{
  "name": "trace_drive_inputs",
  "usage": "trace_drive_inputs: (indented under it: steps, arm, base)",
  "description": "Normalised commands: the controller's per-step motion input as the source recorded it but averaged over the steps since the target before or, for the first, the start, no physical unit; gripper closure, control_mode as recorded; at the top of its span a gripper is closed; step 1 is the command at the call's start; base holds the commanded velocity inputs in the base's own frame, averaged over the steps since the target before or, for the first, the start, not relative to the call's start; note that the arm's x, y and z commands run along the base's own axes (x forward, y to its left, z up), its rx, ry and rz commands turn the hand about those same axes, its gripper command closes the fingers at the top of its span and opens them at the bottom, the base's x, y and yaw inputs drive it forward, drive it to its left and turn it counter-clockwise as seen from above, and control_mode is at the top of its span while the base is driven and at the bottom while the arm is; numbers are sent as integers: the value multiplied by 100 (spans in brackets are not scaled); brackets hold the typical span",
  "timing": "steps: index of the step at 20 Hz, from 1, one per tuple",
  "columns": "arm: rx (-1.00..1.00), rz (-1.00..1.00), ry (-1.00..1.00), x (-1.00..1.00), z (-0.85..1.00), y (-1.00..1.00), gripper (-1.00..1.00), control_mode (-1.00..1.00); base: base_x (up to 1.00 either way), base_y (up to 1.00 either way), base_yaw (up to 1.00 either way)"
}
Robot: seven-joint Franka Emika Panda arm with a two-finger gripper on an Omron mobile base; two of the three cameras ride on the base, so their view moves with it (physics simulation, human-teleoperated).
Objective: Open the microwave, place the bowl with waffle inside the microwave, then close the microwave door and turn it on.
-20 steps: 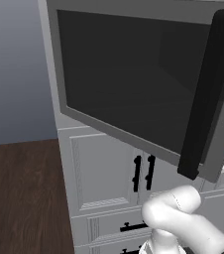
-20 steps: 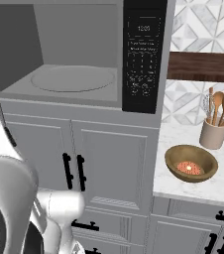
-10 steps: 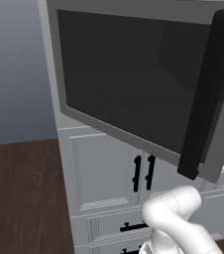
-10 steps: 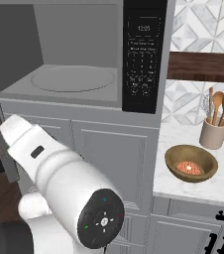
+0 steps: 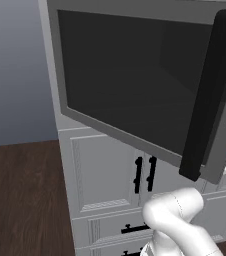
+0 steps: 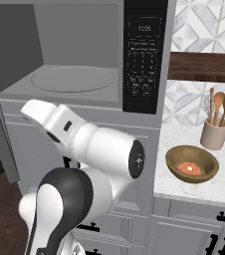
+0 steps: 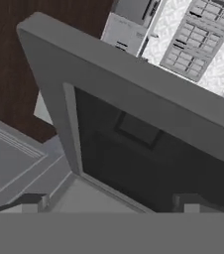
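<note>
At far left the microwave door [image 6: 0, 134] stood swung wide; the microwave [image 6: 79, 55] cavity filled upper left. The gripper [image 7: 111, 206] had its jaws spread, empty. Lower right sat the bowl [image 6: 191, 163] — likely light, rigid, best pinched at its rim.

Microwave door [image 5: 135, 95]: top and right edges cut off in left base view; swung-open panel hides the cavity there. Bowl [image 6: 191, 164]: reddish contents too small to identify. Control panel [image 6: 144, 55]: markings illegible. Utensil holder [image 6: 215, 134]: utensils clipped at right edge.
</note>
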Motion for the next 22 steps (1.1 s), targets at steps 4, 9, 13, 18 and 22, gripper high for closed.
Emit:
trace_drive_inputs:
  steps: [4, 9, 13, 18, 22]
  arm:
    - [0, 20, 0, 44, -6, 49, -100, -100]
    - [1, 24, -3, 15, -2, 58, -100, -100]
    - [0, 30, -12, -62, 0, 82, -100, -100]
    - [0, 30, -15, -80, 0, 89, -100, -100]
    - [0, 17, -13, -9, 0, 100, -100, -100]
  base:
    - [0, 0, 0]
    - [0, 0, 0]
    - [0, 0, 0]
    - [0, 0, 0]
    - [0, 0, 0]
